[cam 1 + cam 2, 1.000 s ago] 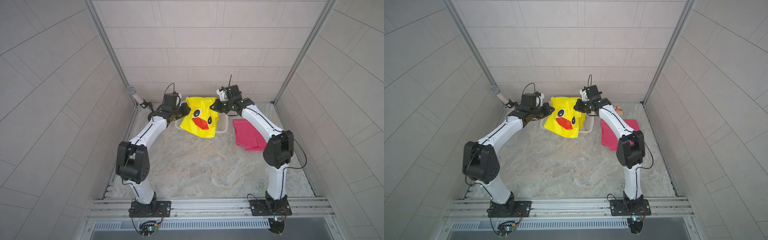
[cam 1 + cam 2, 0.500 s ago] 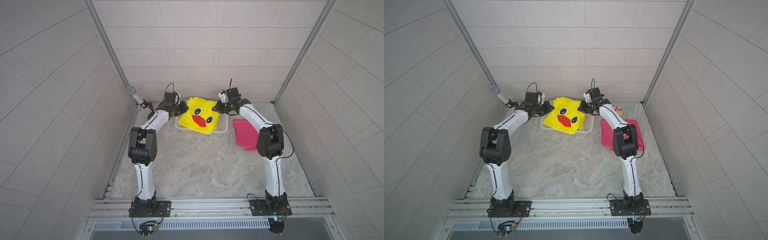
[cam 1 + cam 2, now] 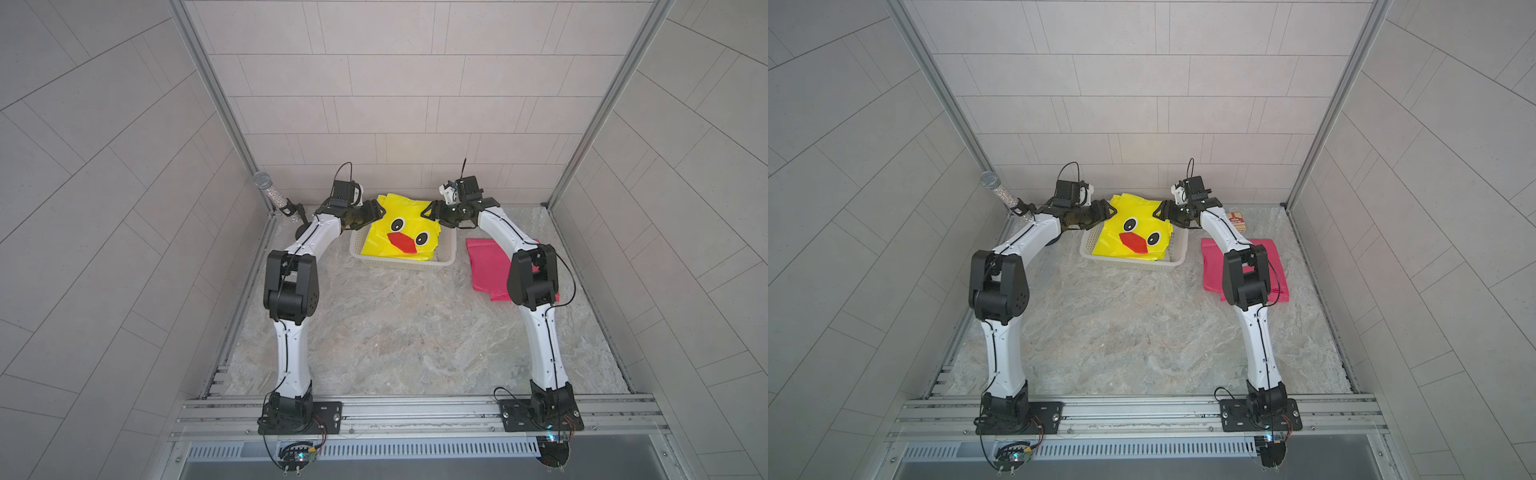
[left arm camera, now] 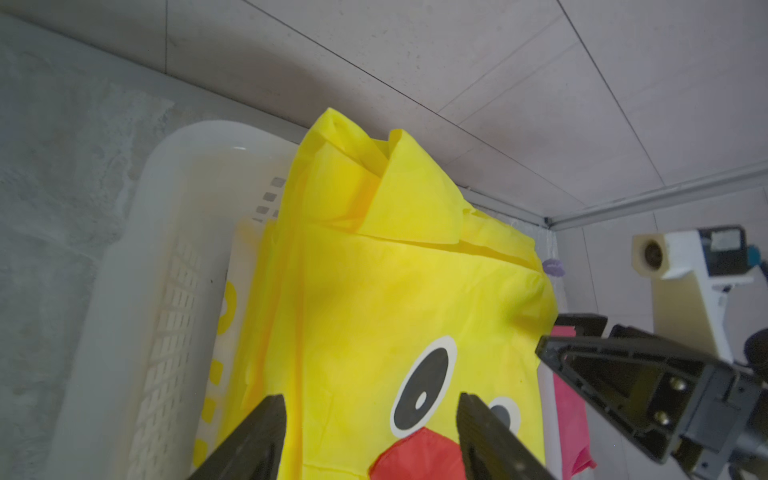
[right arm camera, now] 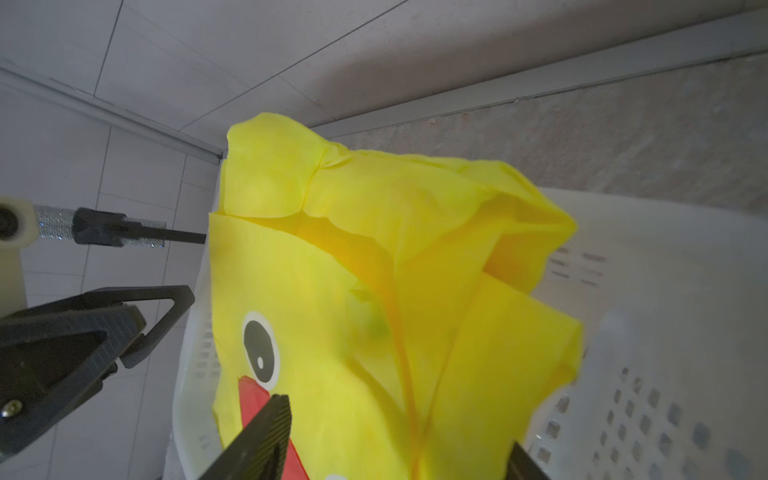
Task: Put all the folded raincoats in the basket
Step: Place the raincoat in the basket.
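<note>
The folded raincoat (image 3: 399, 239) (image 3: 1133, 241) is yellow with a duck face and lies in the white perforated basket (image 3: 399, 266) (image 3: 1133, 264) at the far middle of the table. Its far corners stand up above the rim. My left gripper (image 3: 379, 210) (image 3: 1109, 210) hangs open at the raincoat's far left corner. My right gripper (image 3: 427, 212) (image 3: 1158, 212) hangs open at the far right corner. In the left wrist view the gripper (image 4: 370, 409) stands spread over the raincoat (image 4: 374, 299), with nothing pinched. The right wrist view shows that gripper (image 5: 397, 428) likewise apart above the raincoat (image 5: 374, 270).
A pink folded cloth (image 3: 488, 266) lies right of the basket, partly under my right arm. A microphone (image 3: 270, 195) on a stand sits at the far left corner. A small box (image 3: 1235, 218) lies at the far right. The back wall is close behind the basket.
Both grippers held the raincoat up by its top corners, lowered it over the basket, then opened. The raincoat now rests in the basket.
</note>
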`<state>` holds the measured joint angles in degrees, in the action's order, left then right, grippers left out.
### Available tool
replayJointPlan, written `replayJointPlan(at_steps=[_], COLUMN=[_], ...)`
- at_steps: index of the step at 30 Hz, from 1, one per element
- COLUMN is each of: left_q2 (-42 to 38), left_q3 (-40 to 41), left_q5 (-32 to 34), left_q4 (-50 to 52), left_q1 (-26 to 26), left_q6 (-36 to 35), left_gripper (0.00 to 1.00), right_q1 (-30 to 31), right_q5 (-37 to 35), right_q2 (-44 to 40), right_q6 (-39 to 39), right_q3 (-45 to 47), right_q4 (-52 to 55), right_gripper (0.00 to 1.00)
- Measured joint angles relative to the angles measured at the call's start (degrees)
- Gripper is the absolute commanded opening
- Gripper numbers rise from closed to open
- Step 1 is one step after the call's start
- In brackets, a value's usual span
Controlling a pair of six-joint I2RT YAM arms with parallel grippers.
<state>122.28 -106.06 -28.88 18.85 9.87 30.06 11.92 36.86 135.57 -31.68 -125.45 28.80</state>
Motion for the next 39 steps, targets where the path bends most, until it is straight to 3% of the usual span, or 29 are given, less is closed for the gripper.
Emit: replayJointPlan(at_steps=[1,5,9,13,17,28,39], left_q2=[-0.02,-2.36,-7.85,-12.09,-10.10,10.19,16.65], left_q3=[-1.14,-3.32,-3.45,-3.63,-4.74,-15.45,-18.56], left_q5=[0.26,3.50,6.27,4.02,-0.31,-3.02,-3.02], left_q4=[1.16,6.86,10.19,7.61,1.03,-3.56,-1.40], left_q1=[0.00,-0.04,-0.11,-0.13,0.22,3.67,3.76], left_q6=[-0.74,-3.34,-5.14,-4.15,-0.28,5.16,3.96], left_gripper=[1.00,1.00,1.00,1.00,0.99,0.92,0.90], right_q1=[-0.07,-0.33,-0.20,0.96,3.72,5.64,5.01], right_q5=[-0.11,-2.16,-6.40,-11.56,-13.90,-15.78,-16.55], right_q2=[-0.31,-3.72,-11.10,-20.11,-24.65,-10.05,-4.70], right_q6=[0.00,1.05,2.93,4.61,4.35,1.16,1.01], right_q3=[0.00,0.00,0.39,3.72,8.28,8.85,11.52], right_q4=[0.46,3.63,7.52,8.02,5.25,-3.58,-9.05], right_gripper=[0.72,0.71,0.63,0.54,0.45,0.39,0.38])
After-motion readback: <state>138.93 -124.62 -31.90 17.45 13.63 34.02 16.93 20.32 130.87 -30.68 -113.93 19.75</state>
